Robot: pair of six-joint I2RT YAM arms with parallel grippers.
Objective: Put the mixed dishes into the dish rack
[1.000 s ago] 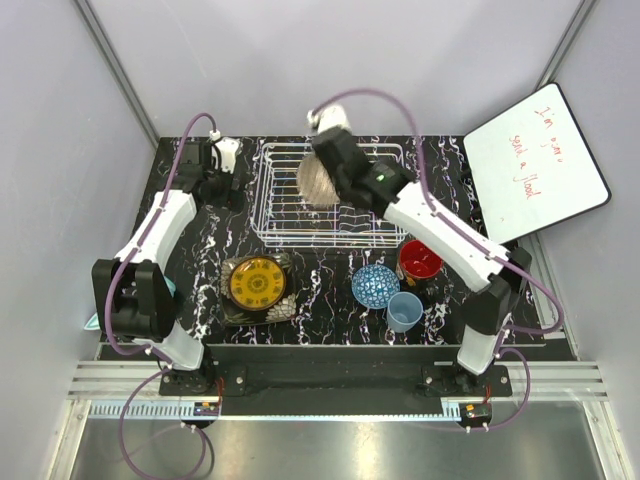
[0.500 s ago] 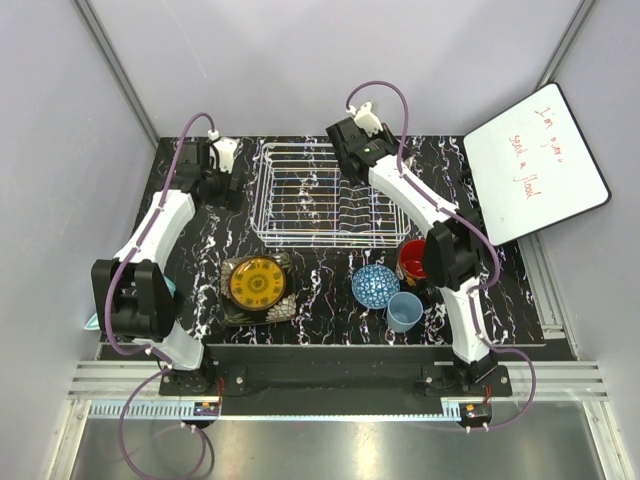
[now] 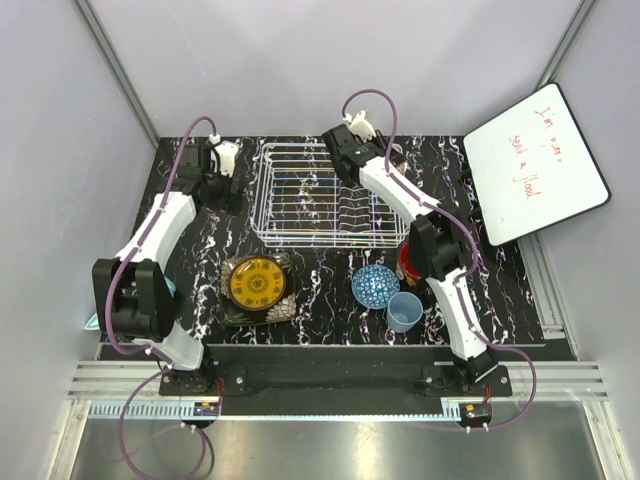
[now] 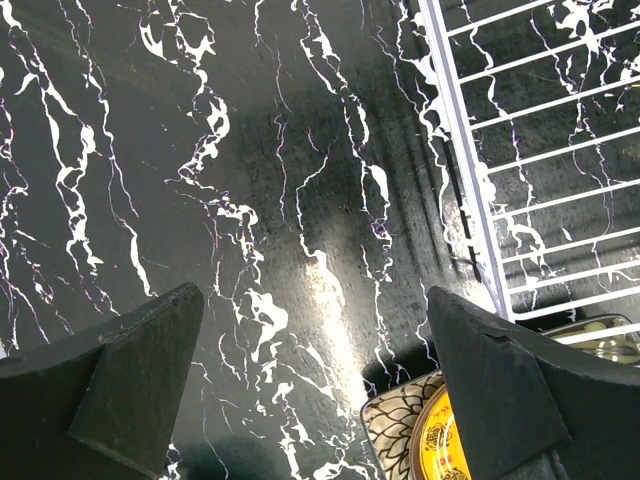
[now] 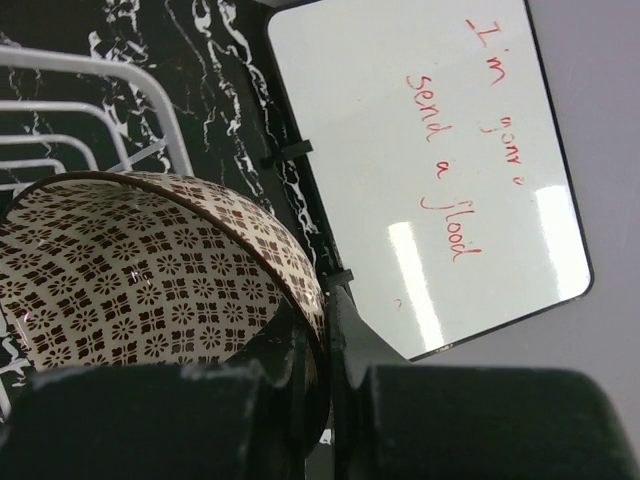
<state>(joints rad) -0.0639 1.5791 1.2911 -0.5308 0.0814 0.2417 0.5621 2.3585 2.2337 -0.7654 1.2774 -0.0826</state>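
The counter [image 4: 250, 200] is glossy black, stone-like with white veins, and reflects light. The rack [image 4: 468, 170] is smooth white-coated wire. The bowl [image 5: 130, 270] looks like glazed ceramic. The whiteboard [image 5: 400, 170] is shiny.

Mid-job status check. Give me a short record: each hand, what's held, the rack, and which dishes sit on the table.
left hand: open, empty, over the table left of the dish rack
right hand: shut on the rim of the brown-patterned bowl, at the rack's far side
dish rack: no dish seen in it from the top view
on table: yellow-orange plate on dark squarish plate; blue bowl; light-blue cup; red mug, mostly hidden by the right arm
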